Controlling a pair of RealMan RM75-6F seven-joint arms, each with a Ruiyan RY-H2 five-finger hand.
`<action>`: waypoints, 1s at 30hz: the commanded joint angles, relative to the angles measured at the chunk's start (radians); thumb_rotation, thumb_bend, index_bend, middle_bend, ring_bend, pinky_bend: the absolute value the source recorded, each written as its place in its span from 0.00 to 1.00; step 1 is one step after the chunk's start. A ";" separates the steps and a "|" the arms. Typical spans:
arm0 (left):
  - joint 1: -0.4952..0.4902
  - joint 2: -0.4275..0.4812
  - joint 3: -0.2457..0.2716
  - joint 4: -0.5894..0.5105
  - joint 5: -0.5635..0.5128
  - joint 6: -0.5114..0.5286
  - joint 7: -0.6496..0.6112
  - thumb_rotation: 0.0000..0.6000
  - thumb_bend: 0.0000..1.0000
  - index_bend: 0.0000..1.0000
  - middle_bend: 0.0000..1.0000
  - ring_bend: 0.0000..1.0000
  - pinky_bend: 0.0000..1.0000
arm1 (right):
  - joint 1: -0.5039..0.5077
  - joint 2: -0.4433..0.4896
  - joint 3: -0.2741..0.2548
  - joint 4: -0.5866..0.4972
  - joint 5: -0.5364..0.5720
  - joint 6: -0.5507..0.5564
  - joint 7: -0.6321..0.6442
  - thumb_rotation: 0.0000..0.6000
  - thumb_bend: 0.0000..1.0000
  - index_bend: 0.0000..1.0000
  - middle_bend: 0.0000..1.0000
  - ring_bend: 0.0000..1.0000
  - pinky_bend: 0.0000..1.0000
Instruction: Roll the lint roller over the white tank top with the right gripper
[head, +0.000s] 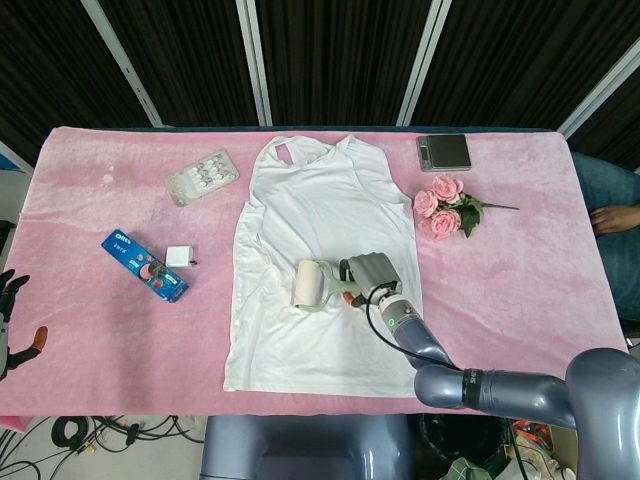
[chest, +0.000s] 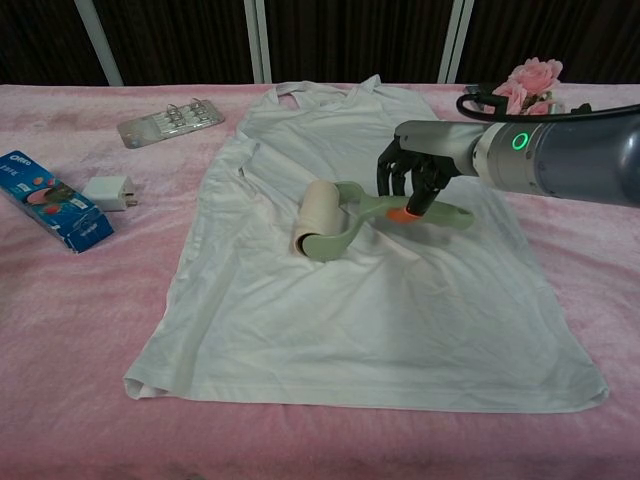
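Here the right hand (chest: 412, 178) curls its dark fingers (chest: 392, 172) round the pale green handle of the roller (chest: 322, 220), whose cream cylinder lies on the middle of the crumpled white top (head: 320, 250), spread flat on the fuzzy pink bench (head: 90, 320). The left hand (head: 12, 312) sits at the bench's edge, fingers spread, holding nothing.

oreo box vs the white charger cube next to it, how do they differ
The Oreo box is blue, long and printed; the charger cube is plain white and far smaller. The box lies at an angle, while the cube sits near its right end. Both rest on the pink cloth, left of the tank top, untouched.
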 joint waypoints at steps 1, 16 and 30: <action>0.000 0.000 0.001 0.000 0.001 0.000 0.000 1.00 0.36 0.13 0.04 0.04 0.33 | 0.000 0.007 -0.008 -0.006 0.006 0.013 -0.007 1.00 0.53 0.73 0.57 0.55 0.34; 0.002 -0.002 0.002 -0.001 0.002 0.004 0.006 1.00 0.36 0.13 0.04 0.04 0.33 | -0.061 0.105 -0.078 -0.091 -0.022 0.064 0.006 1.00 0.53 0.73 0.57 0.55 0.34; 0.003 -0.004 0.003 -0.001 0.001 0.005 0.010 1.00 0.36 0.13 0.04 0.04 0.33 | -0.133 0.213 -0.133 -0.124 -0.049 0.071 0.045 1.00 0.53 0.73 0.57 0.55 0.34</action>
